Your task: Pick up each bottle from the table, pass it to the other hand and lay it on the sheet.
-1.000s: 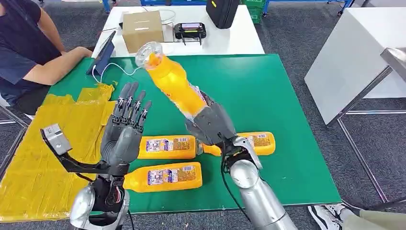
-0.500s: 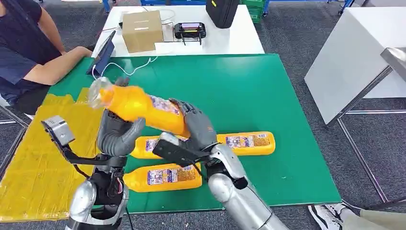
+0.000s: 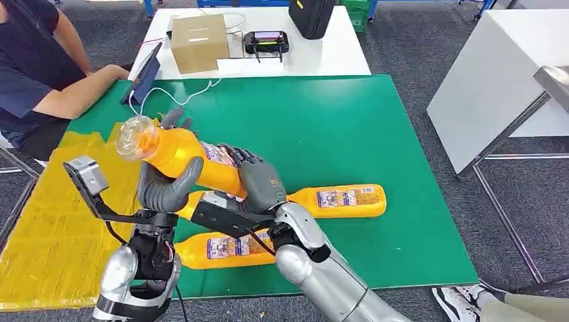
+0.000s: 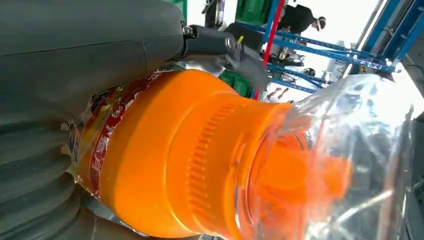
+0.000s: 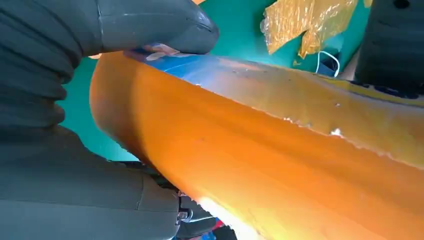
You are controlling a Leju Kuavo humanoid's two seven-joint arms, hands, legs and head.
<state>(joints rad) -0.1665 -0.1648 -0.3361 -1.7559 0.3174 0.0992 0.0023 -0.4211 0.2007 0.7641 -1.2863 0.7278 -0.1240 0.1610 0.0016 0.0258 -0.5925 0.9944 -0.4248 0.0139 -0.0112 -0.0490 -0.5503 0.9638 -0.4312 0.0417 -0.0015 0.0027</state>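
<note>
Mid-handover: the orange plastic bottle with clear cap hangs above the green tabletop, both the right hand and left hand wrapping fingers round it. Next, I judge, the right lets go, and the left carries toward nine o'clock, to the crinkled yellow sheet.

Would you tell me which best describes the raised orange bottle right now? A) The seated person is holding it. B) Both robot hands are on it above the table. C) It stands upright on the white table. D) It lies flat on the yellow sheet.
B: the raised bottle is gripped by the left hand and the right hand at once, above the green table.
</note>
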